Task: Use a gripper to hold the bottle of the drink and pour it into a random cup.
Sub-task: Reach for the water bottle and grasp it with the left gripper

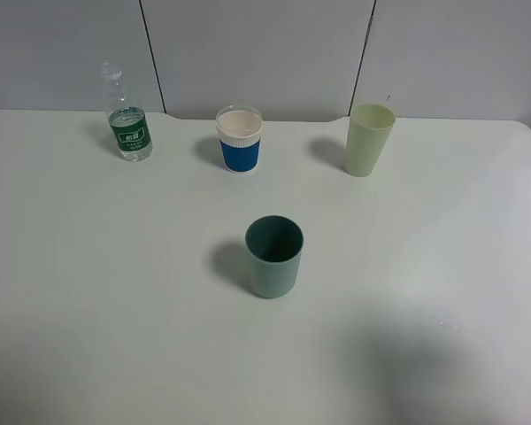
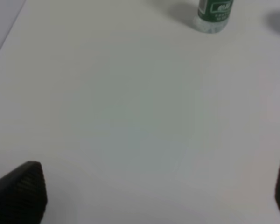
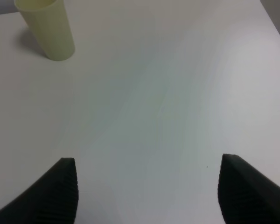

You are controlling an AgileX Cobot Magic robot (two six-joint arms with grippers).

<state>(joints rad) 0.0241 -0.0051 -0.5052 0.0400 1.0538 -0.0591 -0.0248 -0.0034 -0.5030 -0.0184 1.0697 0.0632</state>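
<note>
A small clear bottle (image 1: 127, 124) with a dark green label stands upright at the back left of the white table; its base shows in the left wrist view (image 2: 214, 15). A white cup with a blue band (image 1: 239, 140) stands at the back middle, upright and apart from the bottle. Neither arm shows in the exterior high view. My left gripper (image 2: 154, 196) is open and empty over bare table, well short of the bottle. My right gripper (image 3: 149, 191) is open and empty over bare table.
A dark teal cup (image 1: 273, 257) stands mid-table. A tall pale green cup (image 1: 369, 139) stands at the back right and shows in the right wrist view (image 3: 46, 28). The table's back edge (image 1: 274, 117) meets a grey panelled wall.
</note>
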